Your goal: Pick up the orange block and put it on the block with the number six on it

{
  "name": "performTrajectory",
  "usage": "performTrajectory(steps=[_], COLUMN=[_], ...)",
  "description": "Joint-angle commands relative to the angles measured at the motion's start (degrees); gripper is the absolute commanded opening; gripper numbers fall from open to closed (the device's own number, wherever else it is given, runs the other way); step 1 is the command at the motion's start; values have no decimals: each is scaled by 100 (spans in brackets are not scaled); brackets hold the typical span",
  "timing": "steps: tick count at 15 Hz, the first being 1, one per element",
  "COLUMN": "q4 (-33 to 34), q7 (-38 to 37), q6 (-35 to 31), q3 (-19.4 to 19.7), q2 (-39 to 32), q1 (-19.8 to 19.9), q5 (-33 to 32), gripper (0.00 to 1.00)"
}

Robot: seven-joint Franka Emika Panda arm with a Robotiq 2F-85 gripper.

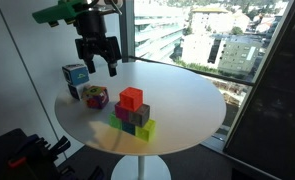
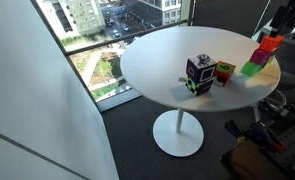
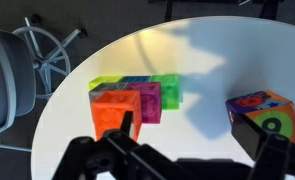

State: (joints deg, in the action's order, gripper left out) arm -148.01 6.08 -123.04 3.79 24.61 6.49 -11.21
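Observation:
The orange block (image 1: 131,98) sits on top of a cluster of magenta and green blocks (image 1: 137,122) on the round white table (image 1: 187,100). It also shows in an exterior view (image 2: 270,44) and in the wrist view (image 3: 115,108). The multicoloured cube with the six (image 1: 96,97) stands on the table near the cluster, apart from it; it shows in an exterior view (image 2: 224,72) and in the wrist view (image 3: 259,112). My gripper (image 1: 99,68) is open and empty, well above the table and the multicoloured cube. In the wrist view its fingers (image 3: 182,160) frame bare table between the two.
A blue cube with white faces (image 1: 75,75) stands at the table edge beside the multicoloured cube, also in an exterior view (image 2: 199,74). An office chair (image 3: 27,50) stands beside the table. Large windows (image 1: 207,40) are right behind it. Black equipment (image 1: 17,155) is on the floor.

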Motion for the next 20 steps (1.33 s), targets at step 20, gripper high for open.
performTrajectory(steps=[20], q4=[506], q7=[-214], q6=[-687], q3=[565], q2=[-1049], q1=[391], q5=[68], gripper=[100])
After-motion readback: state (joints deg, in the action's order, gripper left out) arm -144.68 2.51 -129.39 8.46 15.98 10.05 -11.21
